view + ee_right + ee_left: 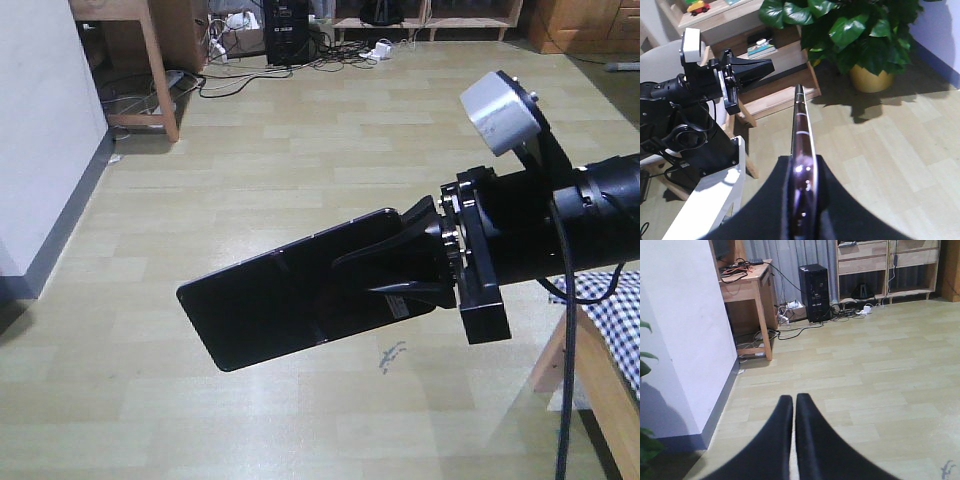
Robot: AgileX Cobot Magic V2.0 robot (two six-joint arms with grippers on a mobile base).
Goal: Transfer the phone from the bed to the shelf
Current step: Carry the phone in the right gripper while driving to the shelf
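The phone [255, 315] is in the air over the floor, clear of the bed [615, 305], whose checked corner and wooden frame show at the near right of the front view. It is gripped at its right end. The free end slopes down to the left, and the glossy face is turned toward the front camera. A crease runs across its middle, and a small white sticker sits by the gripped end.

The right gripper [357, 276] has closed on the phone, with one finger on each face. In the right wrist view the phone [800, 120] is seen edge-on, a thin dark strip with a pinkish rim running out from between the fingers of the right gripper [803, 162]. Its far end points toward the shelf [782, 95], a pale plank unit with books on a middle board. The phone does not touch it.

The left gripper [793, 399] has its fingers pressed together, with only a hairline gap and nothing between them. From the right wrist view the left gripper [769, 65] is held out in front of the shelf, to the left of the phone and apart from it.

A leafy plant [860, 30] in a yellow pot [871, 77] stands right of the shelf. In the left wrist view a white wall [685, 330] is on the left. Beyond it are a wooden desk [747, 282], a black computer tower [814, 292] and loose cables [795, 330] on the floor [880, 370].
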